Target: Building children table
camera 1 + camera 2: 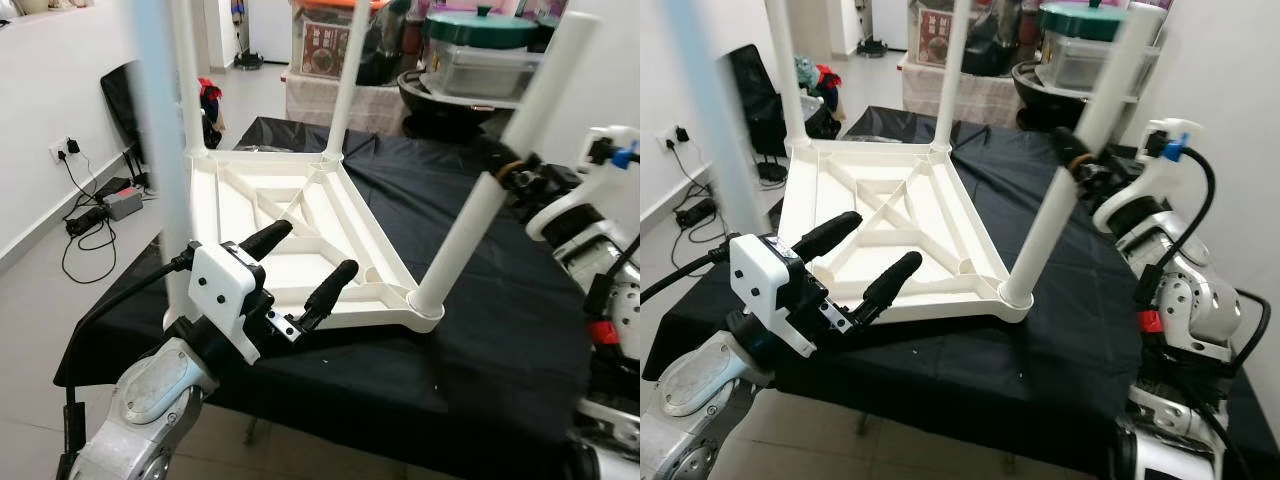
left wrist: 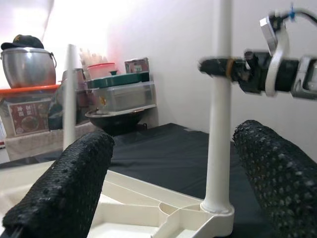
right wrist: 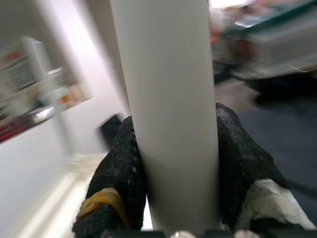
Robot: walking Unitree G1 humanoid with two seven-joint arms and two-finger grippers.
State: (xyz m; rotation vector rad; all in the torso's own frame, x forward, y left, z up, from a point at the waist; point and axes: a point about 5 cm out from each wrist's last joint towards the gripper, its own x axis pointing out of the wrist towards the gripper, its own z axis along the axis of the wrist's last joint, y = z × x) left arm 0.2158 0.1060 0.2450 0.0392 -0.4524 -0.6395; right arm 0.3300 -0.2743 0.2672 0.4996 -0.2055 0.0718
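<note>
Children's table: a white plastic tabletop (image 1: 290, 235) lies upside down on the black-draped surface (image 1: 480, 330), its legs pointing up.
Right gripper (image 1: 1077, 158): beside the tabletop's near right corner, fingers (image 3: 237, 158) clenched around the middle of the white leg (image 1: 478, 225) standing in that corner's socket.
Left gripper (image 1: 300, 270): hovering over the tabletop's near edge, fingers released and spread apart, grasping nothing.
Behind the tabletop: stacked storage boxes (image 1: 470, 55) and a metal pot (image 2: 28, 64).

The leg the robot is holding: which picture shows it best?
The right eye view: the whole leg, socket to top, with the right gripper clamped midway. The right wrist view gives just a close blur; the left wrist view shows its lower part.
</note>
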